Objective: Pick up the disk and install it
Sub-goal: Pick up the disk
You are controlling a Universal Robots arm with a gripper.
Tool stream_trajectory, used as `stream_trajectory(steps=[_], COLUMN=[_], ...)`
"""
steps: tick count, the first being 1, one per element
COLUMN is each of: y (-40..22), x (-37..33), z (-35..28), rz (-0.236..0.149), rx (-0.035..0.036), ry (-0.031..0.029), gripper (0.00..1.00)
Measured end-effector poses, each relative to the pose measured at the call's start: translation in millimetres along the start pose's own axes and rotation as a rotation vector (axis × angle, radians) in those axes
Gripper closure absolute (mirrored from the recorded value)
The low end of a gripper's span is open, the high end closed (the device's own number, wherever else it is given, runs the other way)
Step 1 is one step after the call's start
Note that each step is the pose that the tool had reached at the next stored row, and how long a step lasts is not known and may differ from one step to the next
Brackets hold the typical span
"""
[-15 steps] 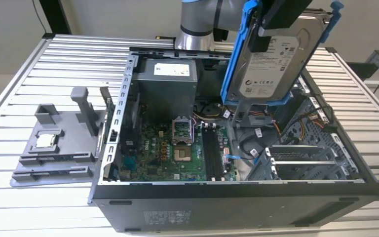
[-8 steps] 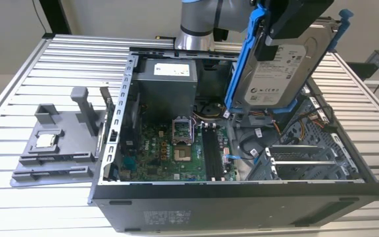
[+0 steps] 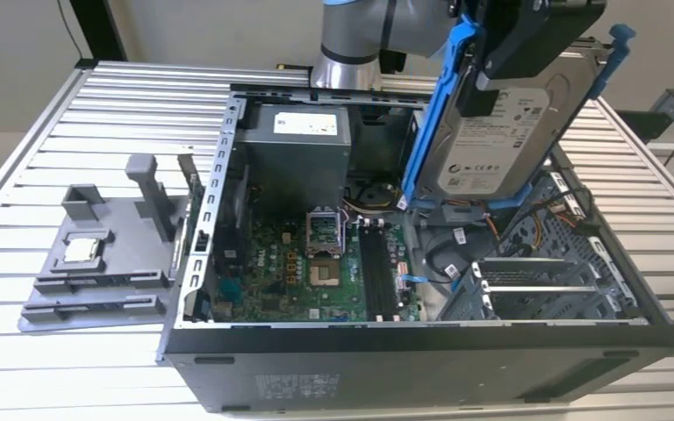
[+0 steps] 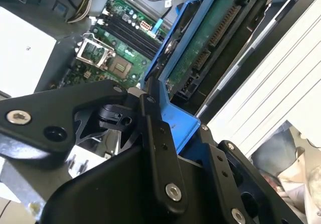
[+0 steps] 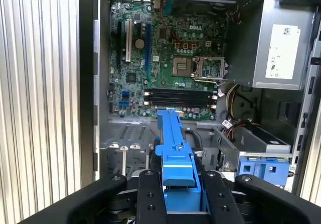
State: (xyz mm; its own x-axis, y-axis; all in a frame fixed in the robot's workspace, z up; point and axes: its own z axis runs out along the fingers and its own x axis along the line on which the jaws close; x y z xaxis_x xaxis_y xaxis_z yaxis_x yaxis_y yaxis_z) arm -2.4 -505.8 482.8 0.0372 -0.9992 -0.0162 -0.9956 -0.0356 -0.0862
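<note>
The disk (image 3: 504, 145), a silver-grey drive with a white label in a blue carrier rail (image 3: 437, 114), hangs steeply tilted above the back right part of the open computer case (image 3: 431, 360). My gripper (image 3: 507, 61) is shut on its upper end. The second wrist view shows the disk's green circuit-board underside (image 4: 200, 53), with the black fingers (image 4: 156, 133) of my gripper (image 4: 183, 128) clamped on the blue rail. In the first wrist view the rail (image 5: 173, 138) runs edge-on out of my gripper (image 5: 180, 186) toward the motherboard (image 5: 170, 63).
Inside the case are the motherboard (image 3: 302, 263), a grey power supply (image 3: 296, 140), loose cables (image 3: 525, 228) and a metal drive cage (image 3: 536, 276). A blue bracket (image 5: 263, 169) sits in the case. A grey fixture (image 3: 91, 263) holding a small processor chip (image 3: 83, 250) lies on the slatted table (image 3: 32, 132).
</note>
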Motion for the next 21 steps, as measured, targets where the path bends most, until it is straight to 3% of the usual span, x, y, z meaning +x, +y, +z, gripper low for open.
stream_trajectory(steps=[12,18,21], y=[-2.2,-9.0,-17.1], x=[12.8,19.6,24.0], z=[8.5,12.6,14.2], rz=[0.006,0.008,0.008], rx=[0.0002,0.0002,0.0003], ry=[0.0003,0.0002,0.0002], gripper=[1.00,1.00,1.00])
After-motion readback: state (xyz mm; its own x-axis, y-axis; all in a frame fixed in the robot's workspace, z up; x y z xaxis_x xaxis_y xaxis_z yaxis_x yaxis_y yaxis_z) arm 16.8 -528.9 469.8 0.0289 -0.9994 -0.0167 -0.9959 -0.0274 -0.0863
